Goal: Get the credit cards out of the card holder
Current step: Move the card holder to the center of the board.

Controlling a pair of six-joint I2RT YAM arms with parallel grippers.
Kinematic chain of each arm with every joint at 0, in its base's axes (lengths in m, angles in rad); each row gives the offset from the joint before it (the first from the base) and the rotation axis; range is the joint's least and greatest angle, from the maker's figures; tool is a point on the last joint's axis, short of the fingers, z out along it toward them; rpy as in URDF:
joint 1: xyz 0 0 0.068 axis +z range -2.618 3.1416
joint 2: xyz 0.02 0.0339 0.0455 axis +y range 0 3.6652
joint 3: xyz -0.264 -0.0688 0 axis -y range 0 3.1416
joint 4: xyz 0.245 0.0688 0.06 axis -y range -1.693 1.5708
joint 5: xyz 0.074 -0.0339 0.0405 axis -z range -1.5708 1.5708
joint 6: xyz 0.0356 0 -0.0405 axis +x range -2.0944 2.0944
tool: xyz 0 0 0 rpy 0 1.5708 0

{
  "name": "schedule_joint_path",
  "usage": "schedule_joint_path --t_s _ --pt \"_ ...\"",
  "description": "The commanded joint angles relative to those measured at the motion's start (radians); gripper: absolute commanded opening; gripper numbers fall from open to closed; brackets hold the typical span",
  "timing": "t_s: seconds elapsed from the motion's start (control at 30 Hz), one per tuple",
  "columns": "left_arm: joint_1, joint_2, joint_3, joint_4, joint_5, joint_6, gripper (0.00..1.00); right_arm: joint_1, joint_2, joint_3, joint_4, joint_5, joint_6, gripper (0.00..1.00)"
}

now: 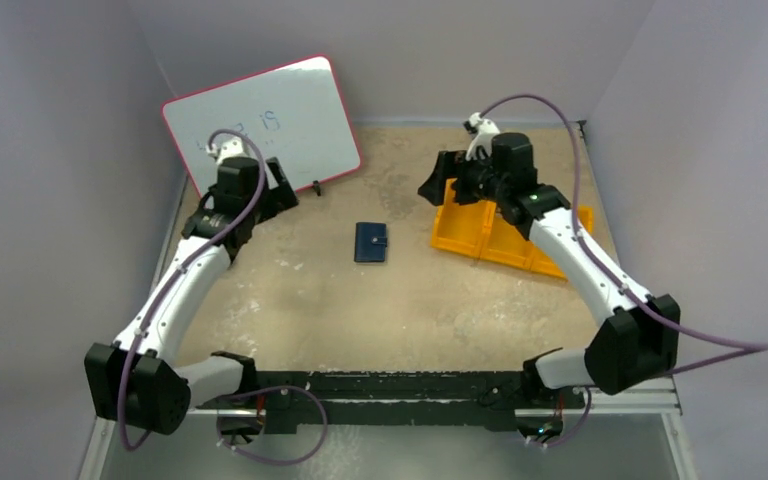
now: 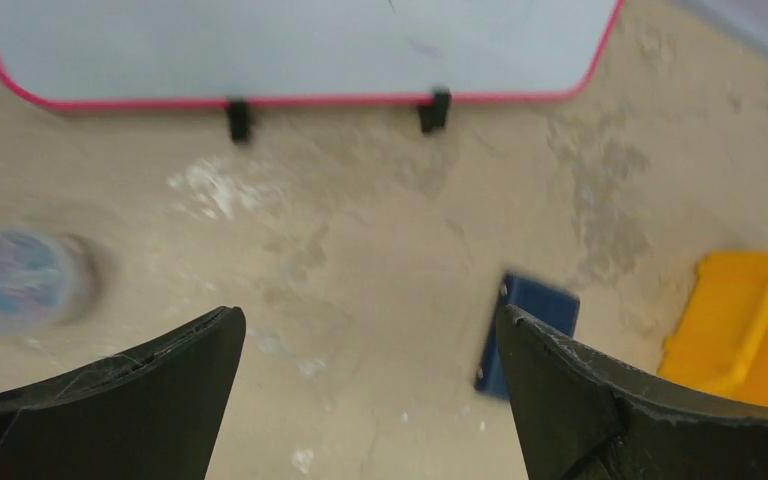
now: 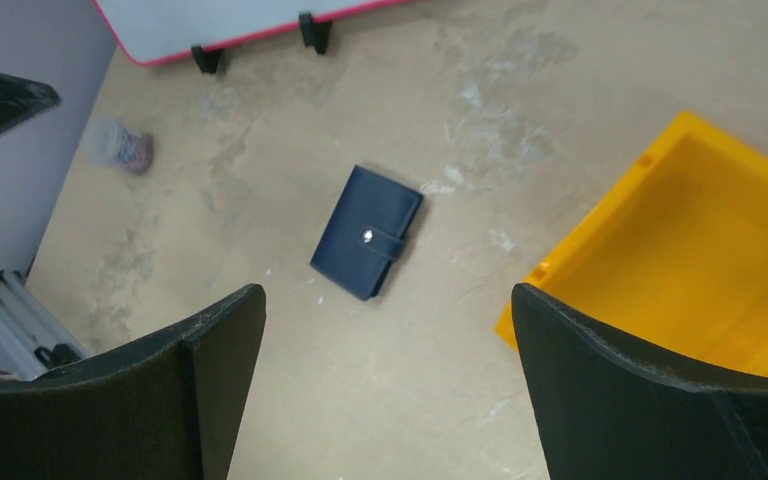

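Observation:
The card holder (image 1: pixel 370 242), a dark navy folded wallet, lies flat and snapped shut in the middle of the table. The credit cards are hidden. My left gripper (image 1: pixel 282 194) hovers to the holder's far left, open and empty. In the left wrist view its jaws (image 2: pixel 368 320) stand wide, and the holder (image 2: pixel 540 305) peeks out beside the right finger. My right gripper (image 1: pixel 438 184) hangs to the holder's far right, over the orange tray's end, open and empty. The right wrist view shows the holder (image 3: pixel 367 232) ahead of the spread gripper (image 3: pixel 387 295), snap tab up.
A red-framed whiteboard (image 1: pixel 265 120) leans on black feet at the back left. An orange compartment tray (image 1: pixel 500 238) sits right of the holder. A small round blurred thing (image 2: pixel 15 280) rests on the table near the whiteboard, also visible from the right wrist (image 3: pixel 120 147). Grey walls enclose three sides.

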Motion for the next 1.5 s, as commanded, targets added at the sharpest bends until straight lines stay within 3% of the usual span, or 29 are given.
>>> schedule_joint_path --t_s 0.0,0.23,0.33,0.47,0.63,0.73,0.87,1.13,1.37,1.43,1.47 --pt "-0.098 0.021 -0.079 0.077 0.151 -0.069 0.95 0.094 0.039 -0.008 0.074 0.100 0.088 0.92" --pt "-0.132 -0.020 -0.219 0.082 0.101 -0.135 0.88 0.257 0.242 0.059 0.069 0.245 0.137 0.89" --pt "-0.132 -0.083 -0.248 0.058 0.008 -0.164 0.86 0.298 0.386 0.101 0.084 0.307 0.172 0.80" --pt "-0.133 -0.212 -0.262 0.003 -0.205 -0.187 0.86 0.329 0.499 0.166 0.094 0.373 0.176 0.78" --pt "-0.133 -0.301 -0.269 -0.021 -0.280 -0.188 0.86 0.366 0.628 0.272 -0.024 0.485 0.179 0.73" --pt "-0.132 -0.299 -0.271 -0.037 -0.275 -0.189 0.86 0.383 0.639 0.254 -0.023 0.526 0.194 0.66" --pt "-0.133 -0.258 -0.277 -0.023 -0.236 -0.188 0.86 0.398 0.661 0.240 0.000 0.503 0.189 0.64" --pt "-0.132 -0.170 -0.300 0.056 -0.084 -0.181 0.85 0.412 0.689 0.236 -0.006 0.482 0.181 0.51" --pt "-0.133 -0.091 -0.331 0.136 0.061 -0.175 0.83 0.414 0.622 0.146 0.025 0.493 0.206 0.22" --pt "-0.133 -0.065 -0.342 0.170 0.120 -0.169 0.82 0.414 0.594 0.113 0.051 0.473 0.208 0.09" --pt "-0.133 -0.043 -0.346 0.184 0.147 -0.167 0.81 0.414 0.578 0.094 0.068 0.456 0.208 0.08"
